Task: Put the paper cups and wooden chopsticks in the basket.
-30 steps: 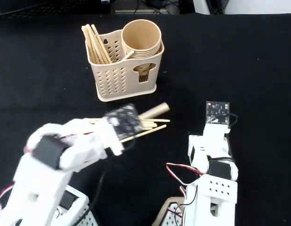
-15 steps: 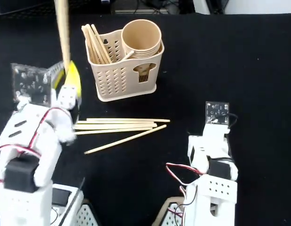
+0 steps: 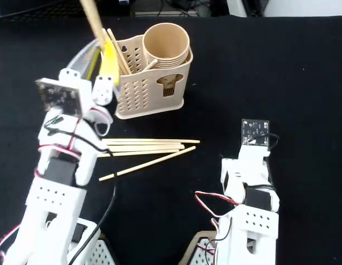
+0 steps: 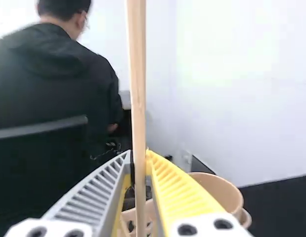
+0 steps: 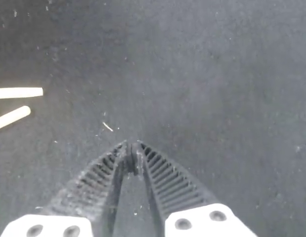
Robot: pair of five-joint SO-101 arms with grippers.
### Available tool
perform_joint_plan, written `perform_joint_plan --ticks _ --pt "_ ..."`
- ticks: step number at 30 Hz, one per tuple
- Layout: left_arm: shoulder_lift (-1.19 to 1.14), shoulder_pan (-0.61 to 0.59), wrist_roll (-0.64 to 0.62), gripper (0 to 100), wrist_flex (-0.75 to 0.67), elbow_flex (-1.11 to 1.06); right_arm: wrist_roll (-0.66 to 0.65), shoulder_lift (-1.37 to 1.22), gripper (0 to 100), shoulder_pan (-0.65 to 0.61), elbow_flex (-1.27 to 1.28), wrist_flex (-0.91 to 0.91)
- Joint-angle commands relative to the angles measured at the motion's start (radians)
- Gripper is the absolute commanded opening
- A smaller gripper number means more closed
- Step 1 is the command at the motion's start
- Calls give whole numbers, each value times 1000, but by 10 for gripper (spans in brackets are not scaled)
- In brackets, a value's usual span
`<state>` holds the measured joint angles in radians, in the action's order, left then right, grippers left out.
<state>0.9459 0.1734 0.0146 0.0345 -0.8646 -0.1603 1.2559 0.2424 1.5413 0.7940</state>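
Note:
A beige slotted basket [image 3: 148, 88] stands at the back of the black table. Stacked paper cups [image 3: 166, 43] sit in its right compartment, and several wooden chopsticks [image 3: 116, 52] lean in its left one. My left gripper [image 3: 99, 55] is at the basket's left side, shut on one chopstick [image 3: 92, 16] that points up and away. In the left wrist view this chopstick [image 4: 137, 89] stands upright in my left gripper [image 4: 138, 163], with the cup rim [image 4: 219, 186] just beyond. Several more chopsticks [image 3: 146, 146] lie flat in front of the basket. My right gripper [image 5: 131, 153] is shut over bare cloth.
The right arm [image 3: 249, 165] rests low at the front right of the table. Two chopstick ends [image 5: 17, 93] lie off to one side of its gripper. Black cloth [image 3: 281, 72] covers the table right of the basket.
The left arm rose from the loose pile with one chopstick, swung out to the left, then moved toward the basket's left compartment. The right arm has stayed still.

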Motion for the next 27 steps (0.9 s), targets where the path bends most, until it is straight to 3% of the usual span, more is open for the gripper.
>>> perform_joint_plan --ticks 1,5,18,27 --pt "-84 19 -78 30 -29 93 8 15 15 5 4 -29" --pt "-199 1 -138 30 -34 127 6 15 15 5 4 -29" --pt "-463 -96 -141 30 -34 269 3 15 15 3 4 -29" --pt "-525 -90 -141 30 -34 209 2 15 15 -25 5 -29"
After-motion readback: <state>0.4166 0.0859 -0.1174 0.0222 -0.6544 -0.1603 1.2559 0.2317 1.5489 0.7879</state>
